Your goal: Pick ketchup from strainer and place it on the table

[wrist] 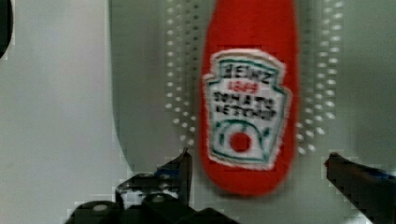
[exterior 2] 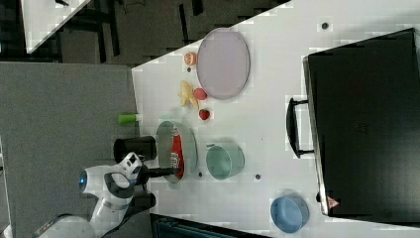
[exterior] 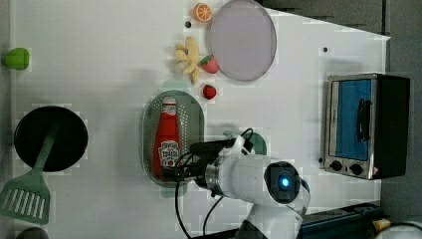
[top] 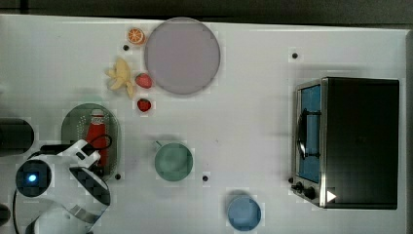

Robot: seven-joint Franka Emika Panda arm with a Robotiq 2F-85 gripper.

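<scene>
Open claw [wrist: 259, 163] astride ketchup [wrist: 247, 93] base

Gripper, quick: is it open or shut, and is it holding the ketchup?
Gripper: open, holding nothing; its fingers stand either side of the ketchup.
</scene>
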